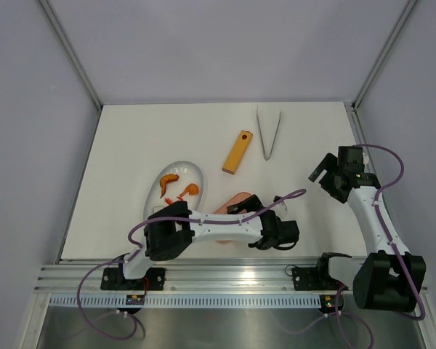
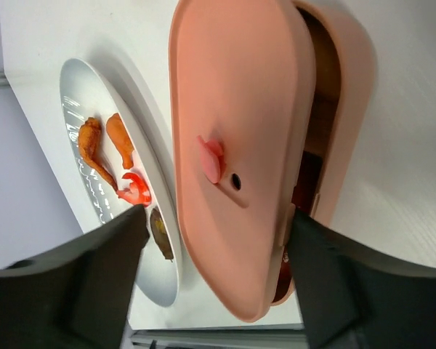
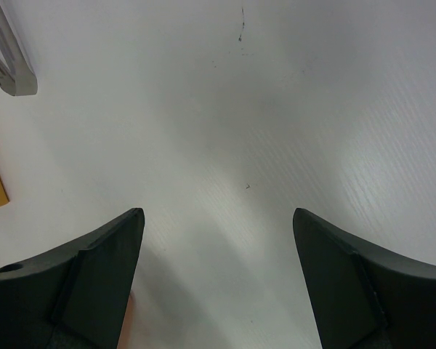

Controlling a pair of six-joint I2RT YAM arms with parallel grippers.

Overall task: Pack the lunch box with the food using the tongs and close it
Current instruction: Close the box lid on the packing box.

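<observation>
White table (image 1: pixel 131 145), left tool (image 2: pixel 218 213) low over pink lid (image 2: pixel 232 94) (jaws apart), right tool (image 3: pixel 218 212) apart

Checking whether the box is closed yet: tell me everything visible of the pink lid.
The lid is smooth salmon-pink plastic, rounded, with a small raised tab and a dark hole near its middle. It lies on the tray but shifted, leaving one side uncovered, beside the white plate. The left gripper straddles it, open.
</observation>
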